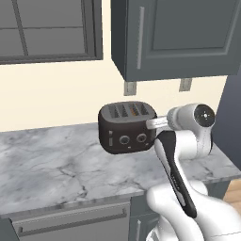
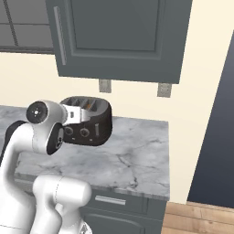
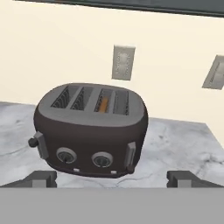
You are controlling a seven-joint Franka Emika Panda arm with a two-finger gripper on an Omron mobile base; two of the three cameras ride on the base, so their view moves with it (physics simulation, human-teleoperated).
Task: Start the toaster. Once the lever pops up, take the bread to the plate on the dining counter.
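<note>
- I was on the first step – starting the toaster (image 3: pixel 91 129); as I judged it, nothing had been pressed yet.
- My pincer (image 3: pixel 112 179) stood wide apart and held nothing, its two dark fingertips (image 3: pixel 41 178) low in the hand view, one at each side under the toaster's front.
- The toaster sat in the middle of that view on the grey-veined marble counter (image 1: pixel 52 164), close against the cream wall; in the left base view it lay at centre, just beyond my wrist.
- It looked dark and glossy, a rounded box with four slots on top, two round knobs on the front and a slider at each front corner.
- The bread (image 3: pixel 103 105) showed as a thin orange-brown edge in the third slot from the left, sunk almost level with the top.
- The lever (image 3: pixel 130 155) at the lower right of the toaster's front seemed the nearer one – next I would need to bring one fingertip over its tab and push straight down, keeping off the knobs.
- Which slider served the bread's slot I could not tell.
</note>
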